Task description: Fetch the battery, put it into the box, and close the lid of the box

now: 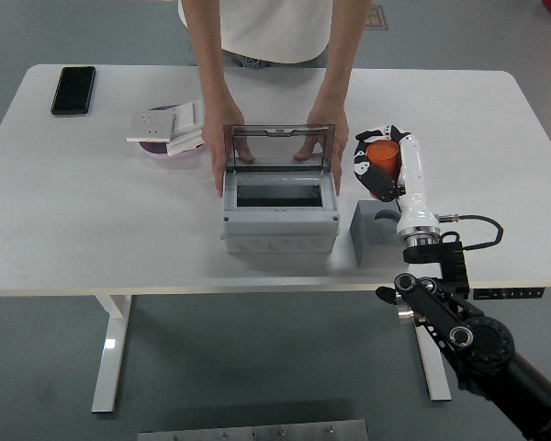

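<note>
My right hand (375,165) is shut on the orange battery (381,154), holding it above the table just right of the grey box (279,220). The box stands at the table's middle with its clear lid (279,147) raised upright. A person's two hands (222,147) hold the box from behind, one at each side of the lid. A grey battery holder (369,230) sits below my hand, right of the box. My left arm is out of view.
A black phone (73,89) lies at the far left. White switch plates on a purple disc (170,130) sit left of the box. A cable (473,225) loops from my right wrist near the table's front edge.
</note>
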